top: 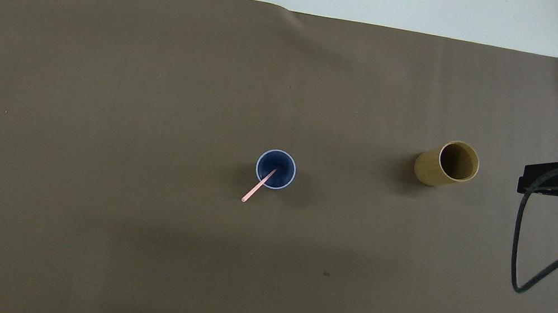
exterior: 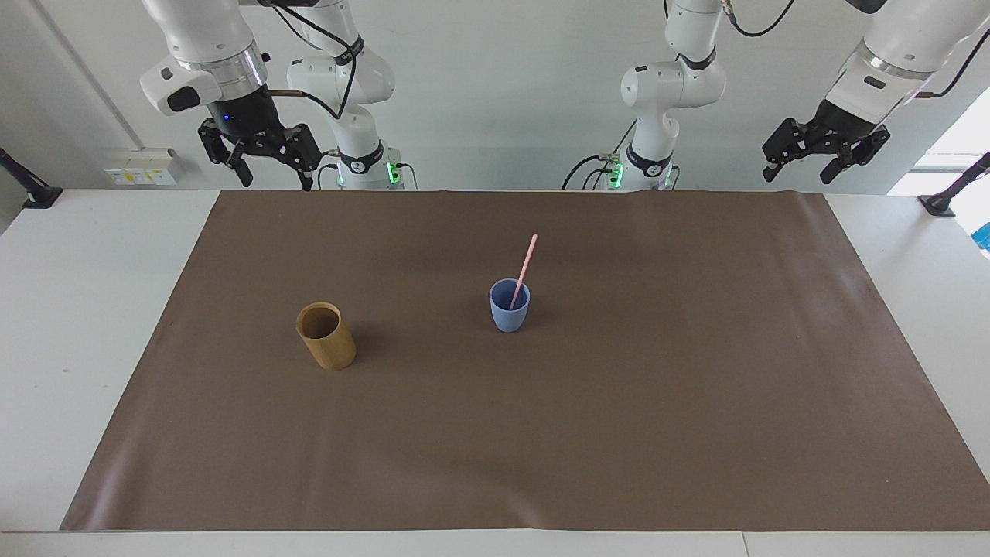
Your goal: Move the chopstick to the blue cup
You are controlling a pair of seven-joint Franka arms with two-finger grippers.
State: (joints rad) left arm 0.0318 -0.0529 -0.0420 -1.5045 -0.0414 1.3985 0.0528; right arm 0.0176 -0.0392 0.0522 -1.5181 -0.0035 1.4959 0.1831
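Chopstick (exterior: 524, 267) stands tilted in blue cup (exterior: 510, 309), mid-mat (exterior: 619, 433). Tan cup (exterior: 326, 336) upright toward right arm's end, slightly farther from robots, well apart. Both on mat on table (exterior: 77, 325).

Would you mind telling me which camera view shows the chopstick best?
The facing view: the chopstick shows nearly full length there, leaning on the rim of the blue cup with its lower end inside. The overhead view foreshortens it to a short pink line crossing the cup's rim toward the robots.
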